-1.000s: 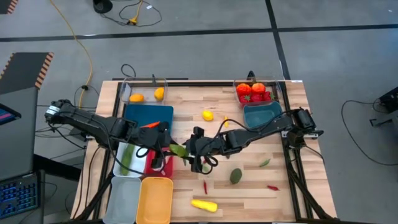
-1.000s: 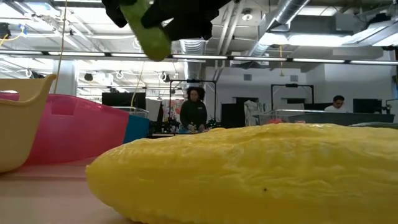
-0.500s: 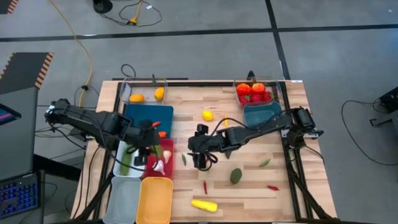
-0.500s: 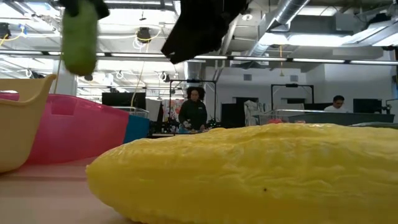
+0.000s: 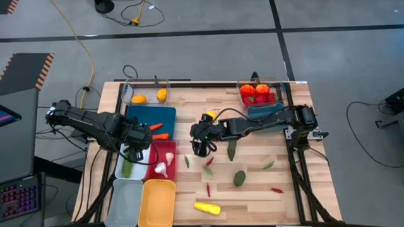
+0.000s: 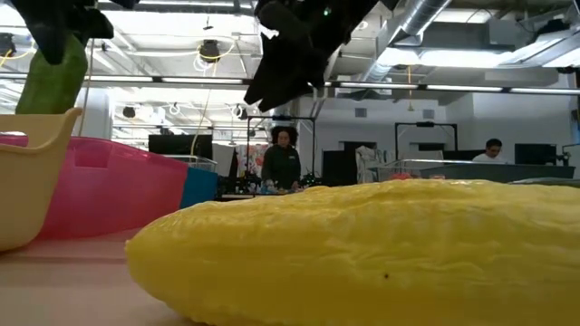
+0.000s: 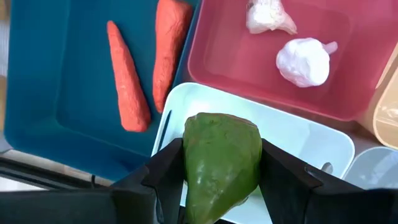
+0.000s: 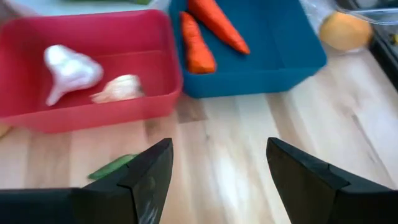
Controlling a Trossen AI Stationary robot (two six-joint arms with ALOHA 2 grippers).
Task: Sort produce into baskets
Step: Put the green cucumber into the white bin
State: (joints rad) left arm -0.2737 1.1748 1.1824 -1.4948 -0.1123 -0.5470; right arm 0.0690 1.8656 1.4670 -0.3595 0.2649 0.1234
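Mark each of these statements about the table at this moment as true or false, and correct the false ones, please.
1. The left claw holds a green cucumber above the white basket. True.
2. The red basket holds two carrots. False: it holds two white garlic pieces; the carrots lie in the dark blue basket.
3. The right claw is open and holds nothing. True.
4. The yellow basket is full of lemons. False: nothing shows in it.
5. A yellow squash lies on the table near its front edge. True.
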